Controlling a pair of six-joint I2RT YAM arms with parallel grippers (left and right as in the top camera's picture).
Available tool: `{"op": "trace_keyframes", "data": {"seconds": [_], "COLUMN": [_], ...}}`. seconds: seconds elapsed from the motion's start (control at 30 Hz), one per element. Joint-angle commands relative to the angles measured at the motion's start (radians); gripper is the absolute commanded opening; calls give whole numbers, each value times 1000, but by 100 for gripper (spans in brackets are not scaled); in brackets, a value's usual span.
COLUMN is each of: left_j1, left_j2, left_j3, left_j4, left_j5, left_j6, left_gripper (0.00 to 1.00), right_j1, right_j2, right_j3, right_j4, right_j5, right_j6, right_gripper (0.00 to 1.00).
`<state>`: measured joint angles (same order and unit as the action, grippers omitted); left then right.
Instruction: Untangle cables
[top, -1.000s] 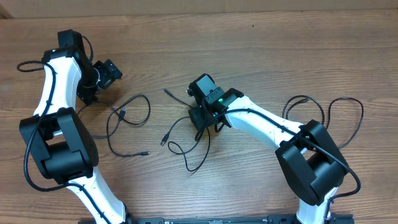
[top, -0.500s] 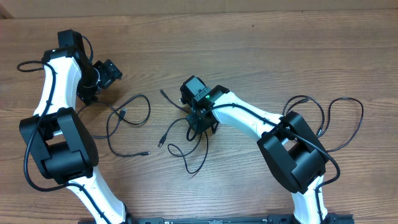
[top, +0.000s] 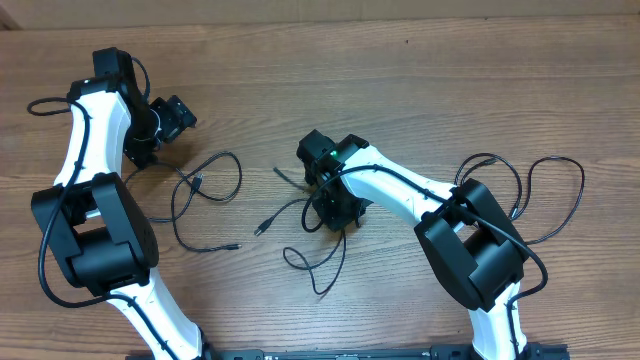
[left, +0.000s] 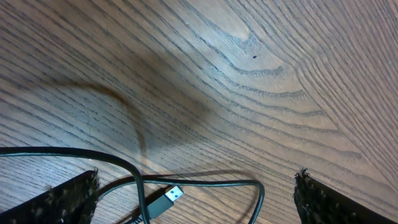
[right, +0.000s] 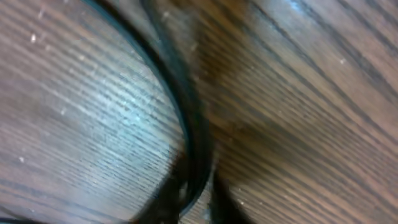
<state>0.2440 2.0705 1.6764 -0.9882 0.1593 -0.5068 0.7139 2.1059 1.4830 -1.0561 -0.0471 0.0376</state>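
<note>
Three thin black cables lie on the wooden table. The left cable (top: 207, 187) lies in loose loops below my left gripper (top: 178, 114), which is open and empty above it. In the left wrist view its silver-tipped USB plug (left: 166, 199) and a loop (left: 252, 190) lie between the wide-apart fingers (left: 194, 190). The middle cable (top: 318, 268) runs from a plug (top: 262, 228) to a loop near the front. My right gripper (top: 335, 207) is low over it and shut on the cable (right: 193, 140), which is blurred in the right wrist view.
The third thin cable loops on the table at the right (top: 545, 195), and thick black robot wires loop by the left arm. The table's far edge (top: 320, 20) runs along the top. The arm bases stand at the front left and front right.
My right gripper has moved toward the front and slightly right, dragging the middle cable with it; its loop has shifted nearer the front. The left arm and left cable have not moved.
</note>
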Motion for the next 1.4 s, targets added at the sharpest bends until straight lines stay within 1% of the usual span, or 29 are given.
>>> {"op": "trace_keyframes", "data": {"seconds": [0.0, 0.03, 0.1, 0.2, 0.27, 0.3, 0.33, 0.37, 0.43, 0.47, 0.53, 0.57, 0.7, 0.8, 0.87, 0.97, 1.13, 1.37], "left_j1": [-2, -2, -2, -2, -2, -2, -2, -2, -2, -2, -2, -2, -2, -2, -2, -2, -2, -2], "left_j2": [-16, -16, -16, -16, -16, -16, -16, -16, -16, -16, -16, -16, -16, -16, -16, -16, -16, -16], "left_j3": [14, 14, 14, 14, 14, 14, 14, 14, 14, 14, 14, 14, 14, 14, 14, 14, 14, 14], "left_j4": [-2, -2, -2, -2, -2, -2, -2, -2, -2, -2, -2, -2, -2, -2, -2, -2, -2, -2], "left_j5": [-11, -11, -11, -11, -11, -11, -11, -11, -11, -11, -11, -11, -11, -11, -11, -11, -11, -11], "left_j6": [-14, -14, -14, -14, -14, -14, -14, -14, -14, -14, -14, -14, -14, -14, -14, -14, -14, -14], "left_gripper": [100, 100, 100, 99, 100, 99, 100, 99, 100, 100, 100, 99, 100, 100, 100, 100, 100, 100], "right_j1": [-1, -1, -1, -1, -1, -1, -1, -1, 2, 5, 12, 16, 45, 70, 84, 91, 80, 41], "right_j2": [17, 17, 17, 17, 17, 17, 17, 17, 17, 17, 17, 17, 17, 18, 18, 21, 51, 64], "right_j3": [13, 13, 13, 14, 22, 28, 36, 45, 56, 56, 56, 56, 55, 55, 51, 26, 10, 10], "right_j4": [25, 39, 66, 99, 109, 114, 117, 122, 140, 152, 166, 168, 153, 118, 94, 104, 113, 114], "right_j5": [1, 1, 2, 5, 5, 5, 4, 1, -8, -20, -24, -25, -25, -13, 7, 56, 164, 133], "right_j6": [-9, -9, -10, -18, -21, -21, -21, -21, -27, -53, -74, -74, -111, -135, -145, -144, -139, -139], "right_gripper": [51, 58, 65, 67, 73, 75, 74, 71, 60, 54, 39, 37, 37, 38, 38, 38, 38, 38]}}
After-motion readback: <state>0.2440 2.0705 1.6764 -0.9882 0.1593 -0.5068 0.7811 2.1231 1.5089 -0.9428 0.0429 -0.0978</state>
